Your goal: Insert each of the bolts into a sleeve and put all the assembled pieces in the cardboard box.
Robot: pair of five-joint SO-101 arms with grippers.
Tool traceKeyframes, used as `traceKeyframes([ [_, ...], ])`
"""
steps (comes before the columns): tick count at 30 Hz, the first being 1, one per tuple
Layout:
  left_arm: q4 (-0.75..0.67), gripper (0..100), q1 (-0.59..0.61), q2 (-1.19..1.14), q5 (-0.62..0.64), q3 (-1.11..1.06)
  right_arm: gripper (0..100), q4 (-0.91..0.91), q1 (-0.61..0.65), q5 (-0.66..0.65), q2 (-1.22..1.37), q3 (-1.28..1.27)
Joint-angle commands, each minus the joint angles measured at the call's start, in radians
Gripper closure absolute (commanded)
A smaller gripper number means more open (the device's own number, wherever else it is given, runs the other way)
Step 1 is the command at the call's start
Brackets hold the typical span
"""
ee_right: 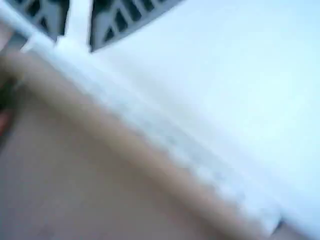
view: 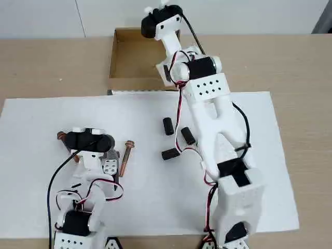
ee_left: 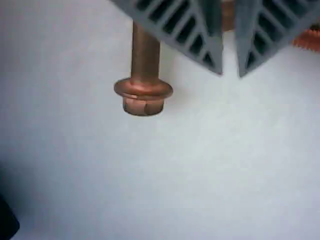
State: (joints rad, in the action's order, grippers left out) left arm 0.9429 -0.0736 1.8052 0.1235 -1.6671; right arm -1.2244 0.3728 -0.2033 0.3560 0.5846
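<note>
Three black sleeves (view: 168,126) (view: 188,135) (view: 170,154) lie loose on the white paper, beside the right arm. A copper bolt (view: 126,155) (ee_left: 143,92) lies on the paper just beside my left gripper (view: 111,162) (ee_left: 230,74). That gripper hangs low with its jaws nearly together and nothing between them. A second bolt (view: 63,136) pokes out on the arm's other side, and its threaded end (ee_left: 309,40) shows past a finger. My right gripper (view: 167,75) (ee_right: 77,42) is at the near wall of the cardboard box (view: 113,57), jaws almost closed and empty.
The white paper sheet (view: 41,171) covers most of the wooden table (view: 290,62). The right arm stretches diagonally across the paper, close over the sleeves. A copper bolt in a dark sleeve lies in the box. The paper to the left of the left arm is free.
</note>
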Motion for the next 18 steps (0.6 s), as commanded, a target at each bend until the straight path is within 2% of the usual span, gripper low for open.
traceKeyframes([
  [1,0.002,99,0.008,0.012,0.0,0.002,96.7,-0.127,0.016,-0.003,-0.082,0.051],
  [4,0.002,99,0.008,0.012,0.0,0.002,96.9,-0.231,0.022,0.002,-0.081,0.051],
  [11,0.002,99,0.008,0.012,0.0,0.002,96.6,-0.44,0.022,0.144,-0.077,0.049],
  [18,0.002,99,0.008,0.012,0.002,0.002,96.6,-0.467,0.036,0.201,-0.047,-0.023],
])
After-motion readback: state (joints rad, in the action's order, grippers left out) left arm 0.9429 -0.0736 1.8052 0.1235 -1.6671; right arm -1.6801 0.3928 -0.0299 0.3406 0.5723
